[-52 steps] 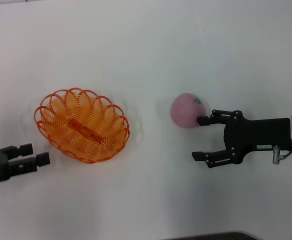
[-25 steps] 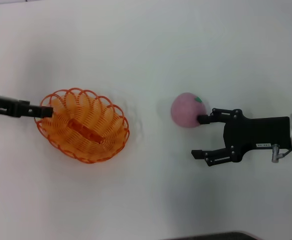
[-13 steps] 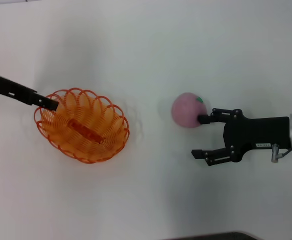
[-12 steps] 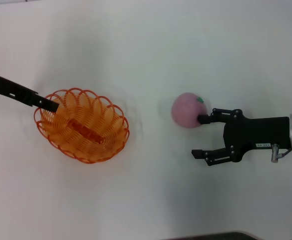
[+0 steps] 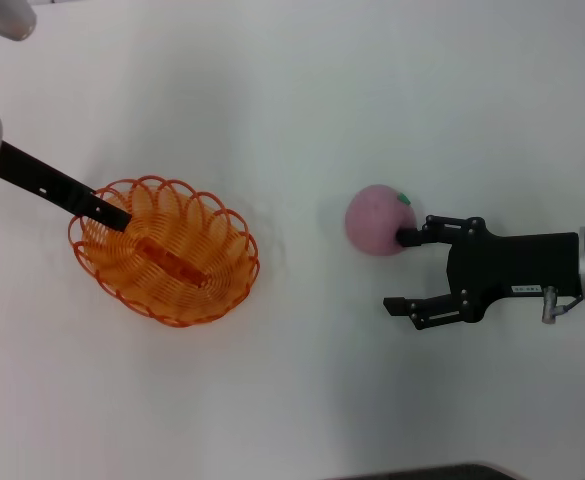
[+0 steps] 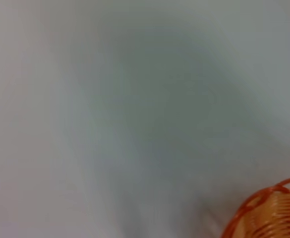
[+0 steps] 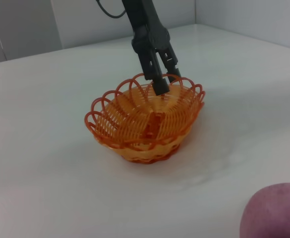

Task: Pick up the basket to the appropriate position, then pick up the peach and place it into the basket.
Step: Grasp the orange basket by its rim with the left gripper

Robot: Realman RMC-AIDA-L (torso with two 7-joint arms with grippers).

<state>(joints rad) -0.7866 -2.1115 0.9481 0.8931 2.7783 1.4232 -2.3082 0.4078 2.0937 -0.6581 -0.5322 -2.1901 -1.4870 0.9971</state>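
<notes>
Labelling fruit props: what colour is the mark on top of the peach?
Green, on the pink peach; clearest in the head view.

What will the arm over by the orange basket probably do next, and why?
Probably close on the rim. The left gripper reaches down with its fingers straddling the far rim of the basket, which sits on the table. The right gripper waits open beside the peach.

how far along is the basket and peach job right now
Nothing is finished. In hand: the left gripper straddles the far rim of the basket, which sits on the table. The open right gripper touches the peach without enclosing it. Left: moving the basket, putting the peach in.
</notes>
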